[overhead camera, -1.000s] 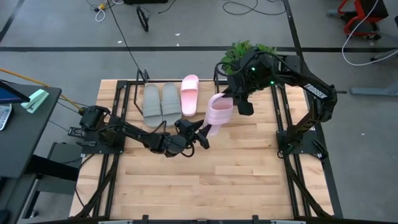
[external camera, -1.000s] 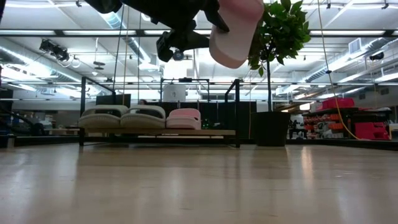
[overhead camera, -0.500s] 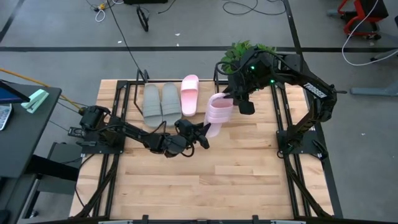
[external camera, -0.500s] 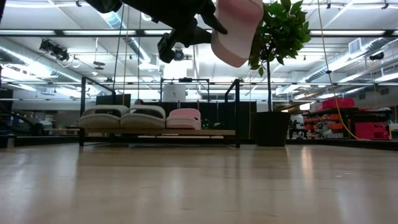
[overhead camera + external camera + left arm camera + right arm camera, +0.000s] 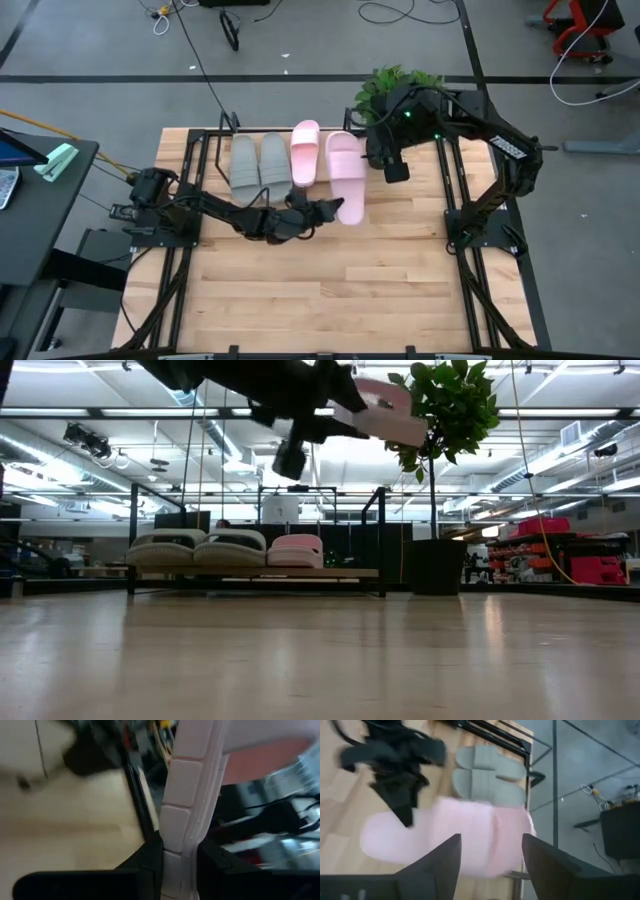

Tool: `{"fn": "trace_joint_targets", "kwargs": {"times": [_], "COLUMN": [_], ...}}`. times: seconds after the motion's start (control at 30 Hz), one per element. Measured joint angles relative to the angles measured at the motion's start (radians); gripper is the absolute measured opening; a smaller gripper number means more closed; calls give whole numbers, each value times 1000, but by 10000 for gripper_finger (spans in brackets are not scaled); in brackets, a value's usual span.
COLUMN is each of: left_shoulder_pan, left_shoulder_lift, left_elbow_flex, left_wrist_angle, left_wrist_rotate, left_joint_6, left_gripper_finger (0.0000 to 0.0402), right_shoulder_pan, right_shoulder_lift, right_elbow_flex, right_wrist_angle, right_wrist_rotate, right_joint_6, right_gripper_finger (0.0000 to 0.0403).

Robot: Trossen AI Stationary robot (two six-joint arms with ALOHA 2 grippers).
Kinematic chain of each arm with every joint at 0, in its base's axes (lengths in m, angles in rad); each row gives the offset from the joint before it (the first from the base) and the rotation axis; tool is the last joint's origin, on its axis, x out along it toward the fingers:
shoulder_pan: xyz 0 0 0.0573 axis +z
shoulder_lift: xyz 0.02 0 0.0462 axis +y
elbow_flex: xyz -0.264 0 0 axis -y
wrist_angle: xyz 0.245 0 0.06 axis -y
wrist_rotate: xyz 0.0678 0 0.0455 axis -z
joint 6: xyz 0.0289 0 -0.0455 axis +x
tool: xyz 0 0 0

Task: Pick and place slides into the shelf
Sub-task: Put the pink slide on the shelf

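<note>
Two grey slides (image 5: 258,165) and one pale pink slide (image 5: 305,152) rest on their soles side by side on the shelf (image 5: 350,573). A second pink slide (image 5: 346,176) hangs roughly level high above the table, beside the first, strap up. My left gripper (image 5: 327,209) is shut on its near end. My right gripper (image 5: 378,158) stands open just to the slide's right, and its fingers (image 5: 451,855) hover over the strap (image 5: 485,832) without touching it. My left gripper pinches the heel end of the pink slide's sole (image 5: 179,851) between its two fingers, one on the treaded underside and one on the footbed. The fingers come about level from the table's near left. The slide sticks out toward the far edge, lifted clear (image 5: 392,415).
A green plant (image 5: 395,85) in a black pot (image 5: 437,567) stands at the shelf's right end, close behind my right arm. The bare wooden tabletop (image 5: 330,290) stretches toward the near edge.
My right gripper has opened and let go of the pink slide. The slide, which hung bent and steeply tilted between the two grippers, has swung down to about level, its far end now beside the pink slide on the shelf. My left gripper keeps its near end.
</note>
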Motion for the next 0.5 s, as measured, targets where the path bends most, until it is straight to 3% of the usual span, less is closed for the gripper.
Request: {"fn": "trace_joint_targets", "kwargs": {"times": [0.1,0.37,0.5], "left_shoulder_pan": [30,106,126], "left_shoulder_lift": [0,0,0], "left_elbow_flex": [0,0,0], "left_wrist_angle": [-2,51,132], "left_wrist_rotate": [102,274,310], "left_joint_6": [-122,-272,-284], "left_gripper_finger": [80,80,80], "right_shoulder_pan": [36,148,176], "right_shoulder_lift": [0,5,7], "right_elbow_flex": [0,-113,-219], "right_wrist_angle": [0,55,66], "right_wrist_rotate": [11,281,343], "right_joint_6": [4,-51,-20], "right_gripper_finger": [214,204,204]}}
